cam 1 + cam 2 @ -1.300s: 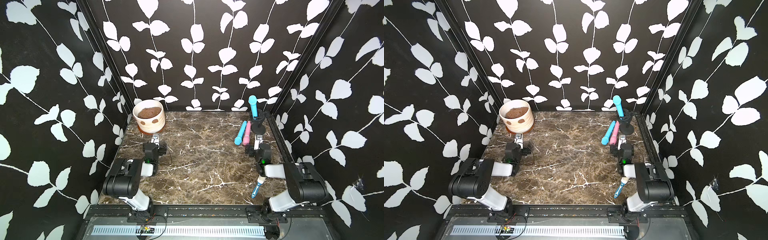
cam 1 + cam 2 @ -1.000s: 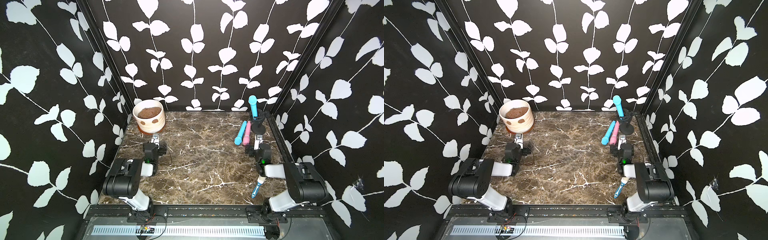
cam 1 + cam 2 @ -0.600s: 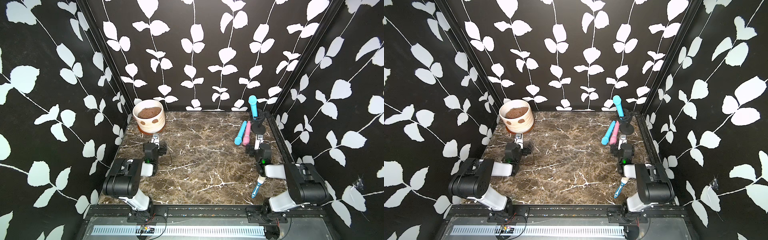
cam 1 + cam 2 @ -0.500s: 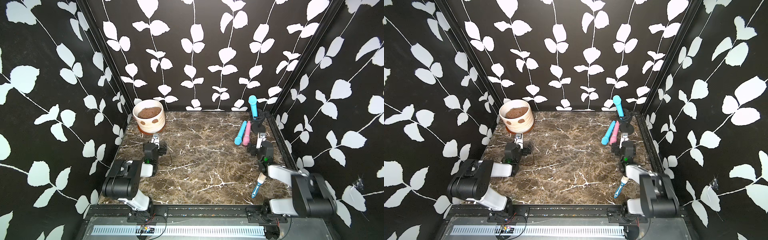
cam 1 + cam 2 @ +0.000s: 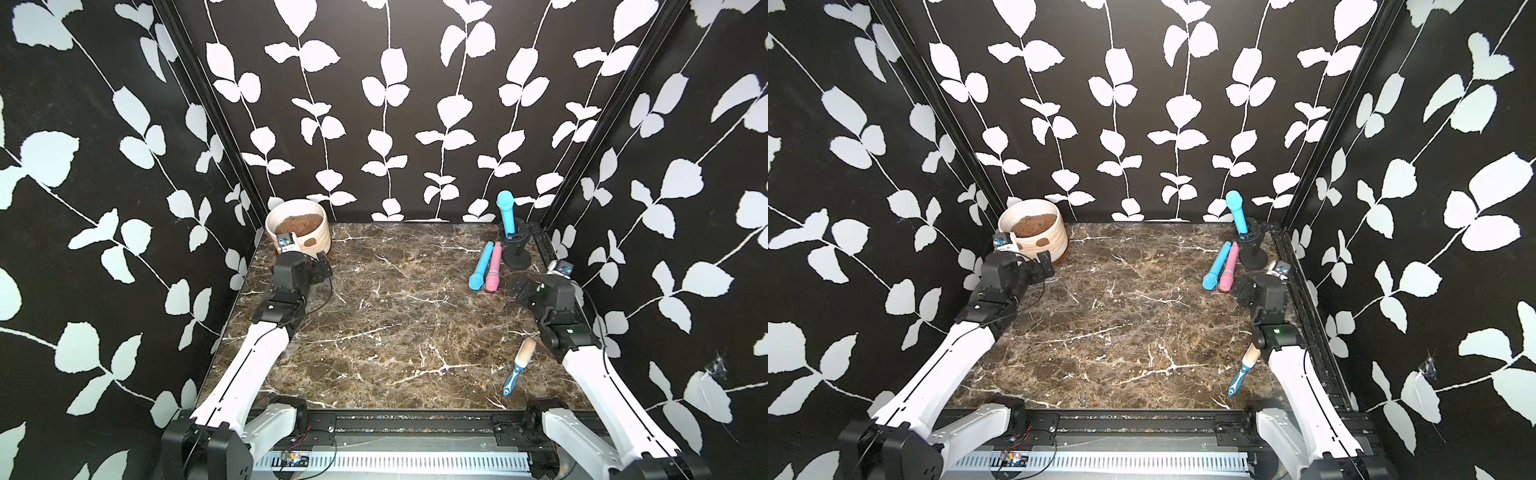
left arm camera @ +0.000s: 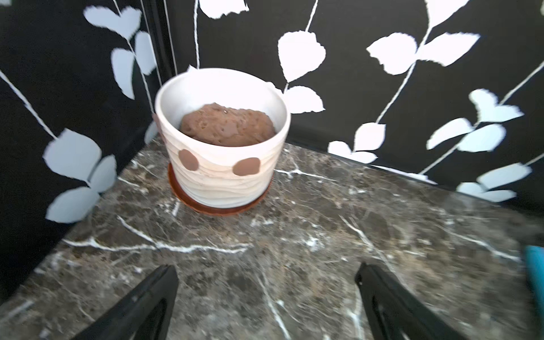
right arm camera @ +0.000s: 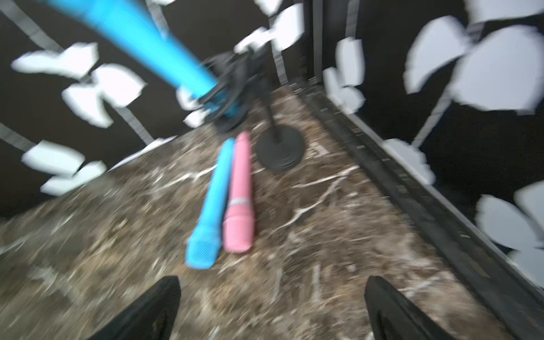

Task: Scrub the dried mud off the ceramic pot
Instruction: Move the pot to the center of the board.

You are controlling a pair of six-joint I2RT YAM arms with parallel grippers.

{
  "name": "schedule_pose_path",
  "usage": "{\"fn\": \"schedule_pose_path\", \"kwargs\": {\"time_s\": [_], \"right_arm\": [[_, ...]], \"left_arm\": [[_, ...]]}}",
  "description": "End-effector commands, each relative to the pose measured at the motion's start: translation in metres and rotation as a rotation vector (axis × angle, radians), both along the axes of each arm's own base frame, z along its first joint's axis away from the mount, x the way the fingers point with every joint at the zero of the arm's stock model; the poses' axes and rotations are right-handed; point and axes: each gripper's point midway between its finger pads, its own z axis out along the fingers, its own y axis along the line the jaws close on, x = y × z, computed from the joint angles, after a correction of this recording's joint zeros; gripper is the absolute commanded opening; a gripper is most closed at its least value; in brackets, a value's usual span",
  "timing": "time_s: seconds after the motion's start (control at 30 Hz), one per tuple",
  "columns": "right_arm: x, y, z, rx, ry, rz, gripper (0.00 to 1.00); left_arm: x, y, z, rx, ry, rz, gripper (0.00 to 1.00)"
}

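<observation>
The ceramic pot (image 5: pixel 318 237) (image 5: pixel 1054 243) stands in the far left corner on a terracotta saucer (image 6: pixel 217 209); it is cream, ribbed and holds a lumpy brown soil mass. In the left wrist view the pot (image 6: pixel 220 182) carries two round dried mud patches (image 6: pixel 188 159) (image 6: pixel 246 166) on its near side. My left gripper (image 6: pixel 266 269) hangs open and empty over bare marble a short way in front of the pot. My right gripper (image 7: pixel 272 282) is open and empty by the right wall. A blue-handled brush (image 5: pixel 517 365) (image 5: pixel 1246 365) lies at the front right beside the right arm.
A blue microphone (image 5: pixel 482 266) and a pink one (image 5: pixel 493 268) lie side by side at the back right. Behind them a black stand (image 5: pixel 516 259) holds another blue microphone (image 5: pixel 506 210). Leaf-patterned walls close in the marble table (image 5: pixel 395 316) on three sides.
Both arms have unfolded from their low rest pose and risen: the left wrist went up toward the pot, the right wrist up and toward the right wall. Both grippers stayed open.
</observation>
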Motion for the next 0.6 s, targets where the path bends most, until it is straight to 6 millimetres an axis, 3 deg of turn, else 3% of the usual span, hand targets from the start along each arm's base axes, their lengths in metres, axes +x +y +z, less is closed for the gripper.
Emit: {"fn": "schedule_pose_path", "kwargs": {"time_s": [0.0,0.07,0.17,0.3,0.37,0.43,0.5,0.57], "right_arm": [[0.007,0.066,0.016,-0.010,-0.091,0.290,1.00],[0.006,0.111,0.016,-0.045,-0.120,0.447,1.00],[-0.009,0.181,0.017,-0.111,-0.164,0.700,1.00],[-0.037,0.251,0.017,-0.201,-0.187,0.957,1.00],[-0.047,0.275,0.012,-0.250,-0.186,1.035,1.00],[-0.053,0.294,0.008,-0.257,-0.175,1.084,1.00],[-0.055,0.309,0.005,-0.211,-0.154,1.110,1.00],[-0.058,0.319,0.006,-0.139,-0.122,1.126,1.00]], "left_arm": [[-0.013,-0.028,-0.003,-0.098,0.144,-0.213,0.99],[-0.010,-0.033,0.004,-0.025,0.201,-0.286,0.99],[0.001,-0.011,0.002,0.119,0.319,-0.214,0.98],[0.026,-0.012,0.002,0.229,0.364,-0.272,0.98],[0.043,-0.015,0.002,0.271,0.366,-0.311,0.99],[0.059,-0.004,-0.008,0.319,0.438,-0.262,0.88],[0.081,-0.003,-0.015,0.359,0.508,-0.281,0.95],[0.096,-0.010,-0.027,0.376,0.570,-0.347,0.95]]}}
